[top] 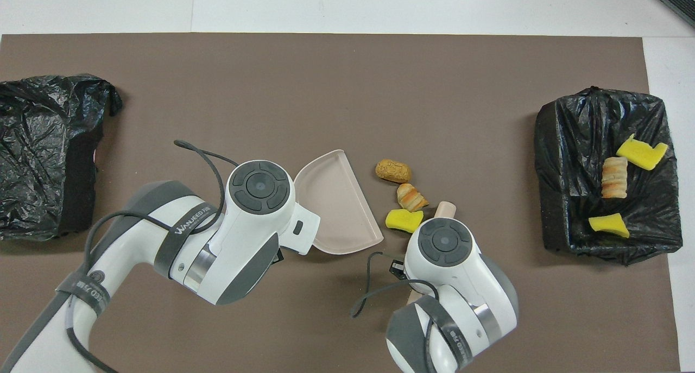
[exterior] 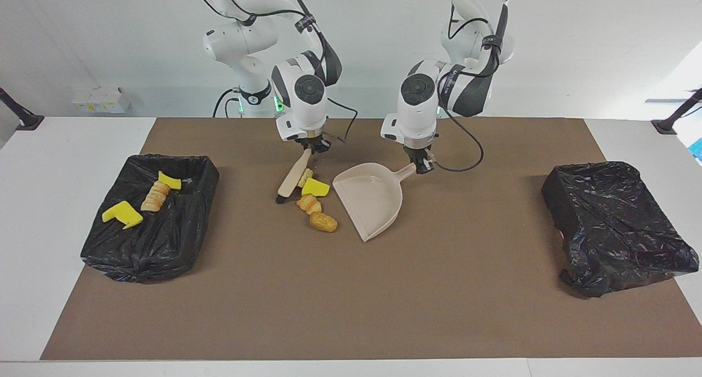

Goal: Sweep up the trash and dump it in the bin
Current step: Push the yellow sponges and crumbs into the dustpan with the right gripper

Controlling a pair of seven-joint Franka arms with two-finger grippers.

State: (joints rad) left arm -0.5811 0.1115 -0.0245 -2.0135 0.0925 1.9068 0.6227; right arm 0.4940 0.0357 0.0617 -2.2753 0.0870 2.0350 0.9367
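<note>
Here, near the middle of the facing view, the brush (exterior: 293, 175) is gripped at the top of its handle by the right claw (exterior: 311, 145), closed on it, and is held slanted with its dark tip on the brown mat (exterior: 351, 289), so that the scraps can be pushed sideways. Just to the right in that view, the beige dustpan (exterior: 370, 199) is held by its handle in the left claw (exterior: 421, 167), likewise closed, with the pan low on the mat and its open mouth turned toward the scraps, evidently to receive them.

Four pieces of trash lie between brush and pan: a pale lump (exterior: 305, 175) against the brush, a yellow foam chunk (exterior: 315, 187) nearest the pan's lip, a striped bread-like piece (exterior: 309, 203) and a brown roll (exterior: 323, 221). None is yet in the pan.

Three more scraps (exterior: 148, 198) are already seen in the black-lined bin (exterior: 189, 231) at centre left of the facing view. A second bagged bin (exterior: 617, 229) stands at the right, with nothing visible in it. The counter (exterior: 55, 157) shows white around the mat.
</note>
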